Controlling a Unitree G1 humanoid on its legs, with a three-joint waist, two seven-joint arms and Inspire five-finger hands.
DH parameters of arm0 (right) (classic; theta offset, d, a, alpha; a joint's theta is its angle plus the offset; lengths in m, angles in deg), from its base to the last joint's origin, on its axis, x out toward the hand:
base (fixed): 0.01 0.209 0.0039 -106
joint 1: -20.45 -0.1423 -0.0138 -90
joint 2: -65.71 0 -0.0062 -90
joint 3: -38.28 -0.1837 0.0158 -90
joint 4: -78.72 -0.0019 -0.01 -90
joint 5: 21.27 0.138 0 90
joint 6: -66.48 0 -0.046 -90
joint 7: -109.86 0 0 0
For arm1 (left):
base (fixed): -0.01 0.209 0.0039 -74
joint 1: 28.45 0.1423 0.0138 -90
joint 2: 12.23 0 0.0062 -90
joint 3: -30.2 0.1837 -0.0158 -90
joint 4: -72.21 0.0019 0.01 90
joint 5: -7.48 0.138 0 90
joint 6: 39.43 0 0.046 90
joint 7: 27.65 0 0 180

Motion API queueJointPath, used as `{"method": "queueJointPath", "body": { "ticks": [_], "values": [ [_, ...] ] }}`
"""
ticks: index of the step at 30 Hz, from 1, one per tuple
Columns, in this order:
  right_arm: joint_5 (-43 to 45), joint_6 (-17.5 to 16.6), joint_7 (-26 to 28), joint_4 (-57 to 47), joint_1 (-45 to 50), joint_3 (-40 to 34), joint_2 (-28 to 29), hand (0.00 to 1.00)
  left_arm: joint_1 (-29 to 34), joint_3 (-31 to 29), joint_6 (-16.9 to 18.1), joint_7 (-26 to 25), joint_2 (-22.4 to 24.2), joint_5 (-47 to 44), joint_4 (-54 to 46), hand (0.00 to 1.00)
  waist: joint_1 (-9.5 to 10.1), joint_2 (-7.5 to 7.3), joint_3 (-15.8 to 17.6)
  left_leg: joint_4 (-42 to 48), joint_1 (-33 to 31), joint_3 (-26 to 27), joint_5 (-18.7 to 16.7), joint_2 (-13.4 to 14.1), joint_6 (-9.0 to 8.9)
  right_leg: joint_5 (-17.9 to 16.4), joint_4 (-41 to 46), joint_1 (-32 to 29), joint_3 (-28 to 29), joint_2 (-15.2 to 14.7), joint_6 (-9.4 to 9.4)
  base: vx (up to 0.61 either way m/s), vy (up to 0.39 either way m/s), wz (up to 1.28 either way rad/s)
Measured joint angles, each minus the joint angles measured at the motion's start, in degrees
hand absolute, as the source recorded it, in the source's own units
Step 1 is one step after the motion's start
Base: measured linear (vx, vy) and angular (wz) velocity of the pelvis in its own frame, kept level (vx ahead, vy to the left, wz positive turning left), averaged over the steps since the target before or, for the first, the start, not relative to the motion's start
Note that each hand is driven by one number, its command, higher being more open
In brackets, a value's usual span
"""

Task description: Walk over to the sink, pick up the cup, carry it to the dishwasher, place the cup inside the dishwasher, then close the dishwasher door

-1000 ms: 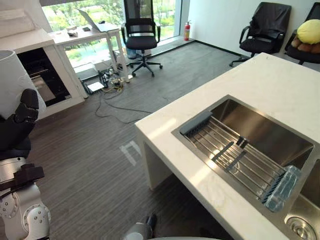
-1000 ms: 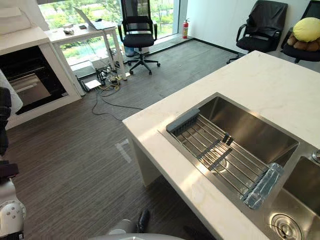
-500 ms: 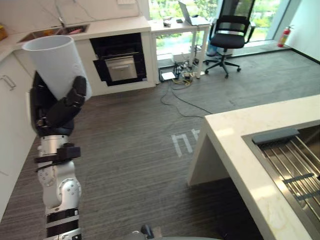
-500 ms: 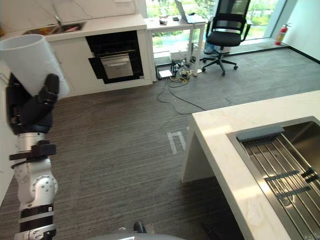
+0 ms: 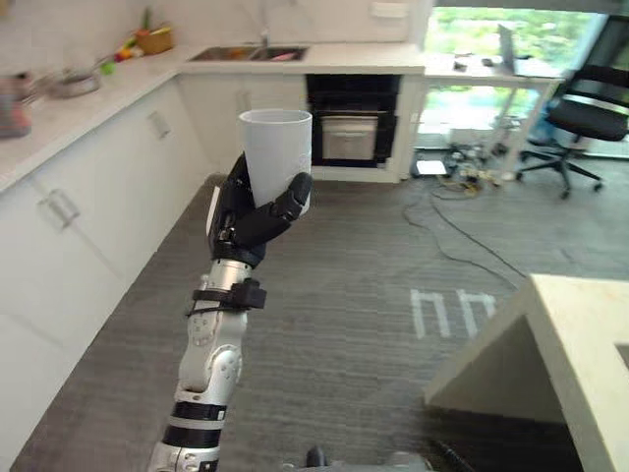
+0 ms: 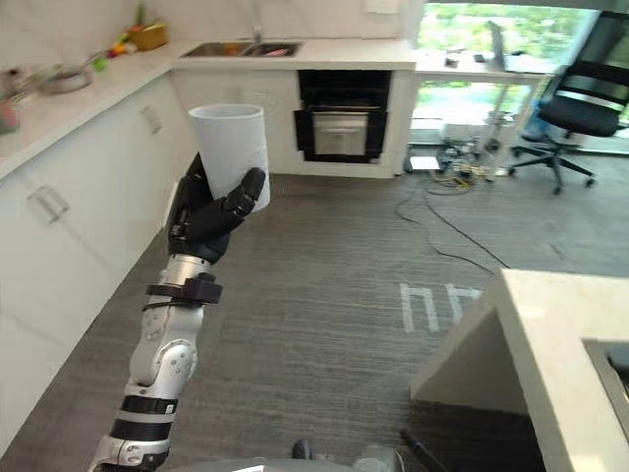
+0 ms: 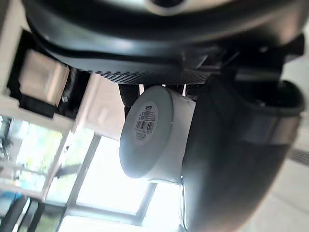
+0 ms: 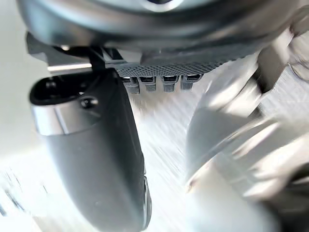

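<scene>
The left hand [image 5: 251,216] is raised in front of the robot with its fingers [image 5: 287,200] curled round the lower half of the cup [image 5: 276,157], clamped on it. The cup stands upright, mouth up, in the air over the floor [image 5: 334,324]. The right hand [image 8: 87,145] shows in its own wrist view. Its fingers are apart, and nothing can be made out in it.

To the lower right is the corner of the island worktop [image 5: 590,334]. White cabinets [image 5: 88,226] run along the left. In the far wall of units is a black appliance [image 5: 352,133], probably the dishwasher. Whether its door is open cannot be told from here. Above and left of it is a second sink [image 5: 251,54]. Further right are cables [image 5: 462,167] on the floor, a desk [image 5: 491,69] and a chair [image 5: 590,118].

By my reading, the pick-up is done and the carry is under way, with the appliance well apart from the cup across open floor. Left to do: cross that floor, set the cup inside and shut the door.

The left wrist view gives the cup's flat base with a label, and the thumb lying along its side. The eye views give its open rim and upright stance instead. The right eye view also catches the rim of the island's sink [image 6: 614,359] at its edge.
</scene>
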Motion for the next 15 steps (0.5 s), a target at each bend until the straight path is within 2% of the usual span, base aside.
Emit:
{"method": "queueJointPath", "body": {
  "ticks": [1,2,3,4,5,6,7,8,10,13,15],
  "values": [
    [0.06,0.29,-0.11,0.02,-0.29,0.40,0.86,1.00,0.36,0.12,-0.03,-0.61,-0.18,0.61,-0.03,0.00,0.09,-0.12,0.03,-1.07,0.21,-0.89,-0.13,-0.08,-0.17,-0.07,-3.49,-1.70,1.51,1.25,0.18,0.14,-0.072,1.28],
    [0.47,0.60,-0.64,0.12,-1.19,0.47,3.06,1.00,0.59,0.10,-0.33,-1.35,-0.72,1.80,-0.64,0.00,-0.26,-2.57,0.24,3.73,-1.31,-1.88,-2.14,-1.79,0.32,0.28,-11.89,-3.83,5.77,0.98,0.29,0.16,-0.105,1.27],
    [0.55,1.23,-0.69,-0.43,-1.43,1.54,3.75,1.00,0.68,0.77,-0.47,-1.81,-1.03,2.32,-1.95,0.00,-0.38,-5.17,0.88,15.49,-5.06,-1.79,-8.69,-2.39,0.31,3.38,-19.22,-4.39,9.79,0.82,1.43,0.20,-0.163,1.05],
    [0.48,1.90,-0.91,-0.39,-1.52,1.73,3.82,1.00,1.63,0.97,-0.77,-1.93,-1.16,2.41,-2.30,0.00,0.18,-6.50,0.70,16.79,-4.52,-1.74,-9.82,-3.24,-0.07,7.27,-23.12,-4.23,10.79,0.21,3.21,0.19,-0.182,0.83],
    [0.47,2.29,-1.09,-0.58,-0.68,3.15,3.12,1.00,3.22,2.01,-1.72,-2.10,-0.19,2.44,-2.42,0.00,0.19,-5.47,-0.63,18.06,-3.62,-3.17,-11.74,-2.50,0.29,7.28,-25.17,-1.78,9.44,0.46,4.87,0.26,-0.195,0.29],
    [0.44,2.40,-1.10,-1.35,0.35,5.42,2.33,1.00,5.06,3.05,-1.81,-2.12,0.46,2.47,-3.94,0.00,0.86,-4.60,-2.76,17.86,-3.74,-1.57,-12.91,0.07,-0.49,7.72,-29.94,0.14,7.31,1.18,4.13,0.25,-0.143,0.25],
    [0.43,2.44,-1.03,-1.71,0.55,6.48,2.16,1.00,5.47,3.60,-1.79,-2.13,0.51,2.48,-5.03,0.00,1.02,-3.99,-3.46,17.85,-3.81,-0.14,-13.47,1.58,-1.10,8.35,-32.29,1.26,5.99,1.45,3.74,0.28,-0.154,-0.14],
    [0.49,2.48,-0.73,-2.02,0.37,8.43,2.44,1.00,5.27,4.36,-1.70,-2.09,0.15,2.53,-7.22,0.00,1.28,-4.30,-3.83,17.52,-3.56,1.79,-14.12,3.50,-2.07,11.01,-36.67,3.05,4.05,1.89,3.39,0.16,-0.103,-0.22],
    [0.71,2.61,0.02,-2.01,0.37,8.85,2.66,1.00,4.05,5.53,-1.46,-2.04,-0.32,2.58,-7.93,0.00,1.18,-4.55,-5.02,16.19,-3.11,2.17,-13.85,4.53,-3.97,13.28,-40.09,4.28,3.88,2.85,3.39,0.21,-0.116,-0.23],
    [1.20,2.55,-1.25,-1.32,0.38,8.60,2.66,1.00,1.31,8.31,-1.77,-1.79,-0.85,3.70,-7.25,0.00,0.56,-4.24,-5.91,12.96,-0.84,2.14,-12.82,4.85,-5.39,12.91,-41.94,5.73,3.63,3.46,2.87,0.22,-0.079,-0.06],
    [5.31,2.82,-0.59,-1.08,0.27,8.56,2.74,1.00,0.18,8.49,-1.83,-1.37,-1.04,3.72,-7.07,0.00,0.47,-4.13,-6.15,11.22,0.32,2.17,-12.13,4.99,-6.50,12.58,-42.10,6.01,3.59,3.69,2.38,0.18,-0.071,-0.03]
  ]
}}
